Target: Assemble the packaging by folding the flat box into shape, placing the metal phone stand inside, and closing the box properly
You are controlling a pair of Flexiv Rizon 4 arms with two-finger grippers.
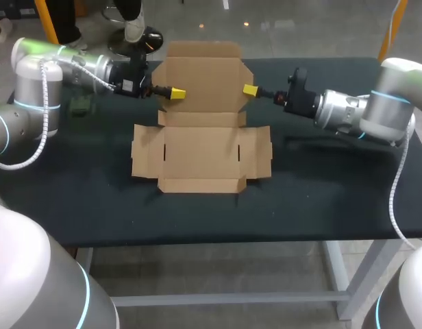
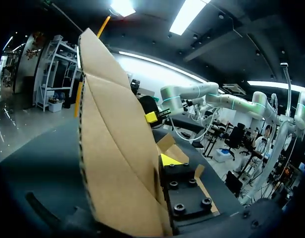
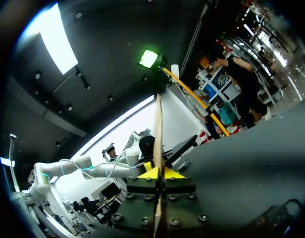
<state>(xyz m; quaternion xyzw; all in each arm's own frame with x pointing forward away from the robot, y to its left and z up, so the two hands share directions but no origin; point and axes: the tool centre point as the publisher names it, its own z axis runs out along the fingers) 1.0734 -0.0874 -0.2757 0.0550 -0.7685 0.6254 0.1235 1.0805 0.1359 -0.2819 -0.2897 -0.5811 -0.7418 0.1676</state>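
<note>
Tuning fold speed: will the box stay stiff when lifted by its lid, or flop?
Probably light: the box is thin cut cardboard with its lid held up. The lid looks fairly stiff, since it runs straight out of the right gripper without sagging. It will likely hinge at the scored creases rather than bend, so the side flaps may swing loose.

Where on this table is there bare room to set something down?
The table strip between the cardboard box and the near edge; also right of the box. Crowded: rear, where right gripper grips its panel and left gripper is closing on it.
</note>
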